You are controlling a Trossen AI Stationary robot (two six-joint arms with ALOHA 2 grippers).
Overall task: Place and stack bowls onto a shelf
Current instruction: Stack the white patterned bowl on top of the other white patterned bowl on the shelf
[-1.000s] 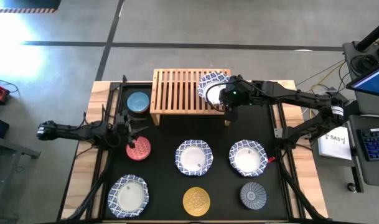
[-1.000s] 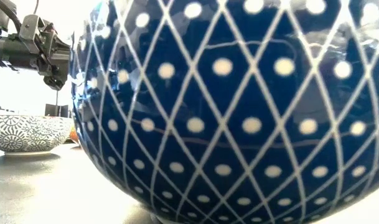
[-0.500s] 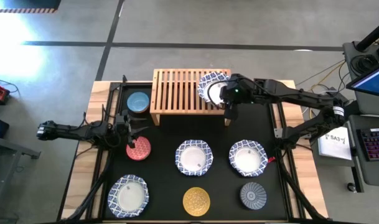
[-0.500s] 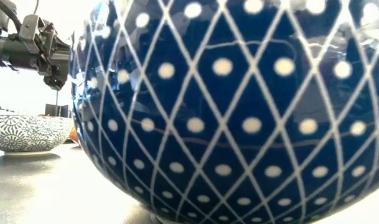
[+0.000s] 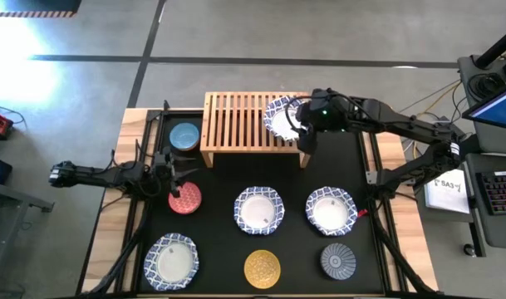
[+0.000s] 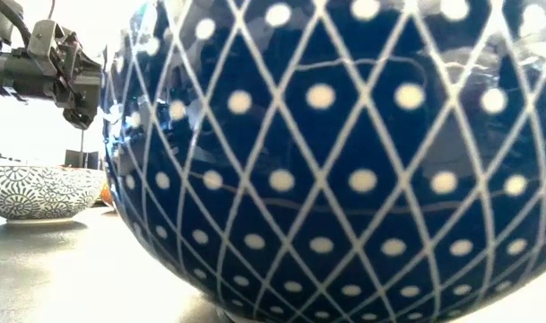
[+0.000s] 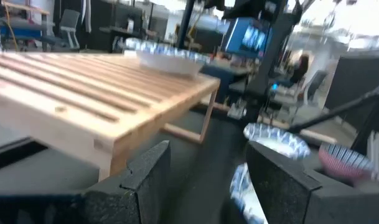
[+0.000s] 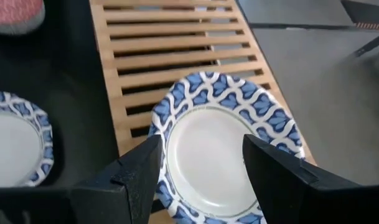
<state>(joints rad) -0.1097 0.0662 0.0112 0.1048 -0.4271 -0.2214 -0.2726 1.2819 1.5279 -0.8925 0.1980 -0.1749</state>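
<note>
Right gripper (image 8: 201, 180) open over white bowl (image 5: 283, 116) sitting on shelf (image 5: 240, 124) right end. Left gripper (image 7: 208, 180) open, low beside red bowl (image 5: 184, 198). Low view mostly blocked by a patterned bowl (image 6: 344, 152).

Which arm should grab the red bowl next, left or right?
Left, probably. The left gripper hovers open right beside the red bowl, while the right gripper is over the white bowl on the shelf.
</note>
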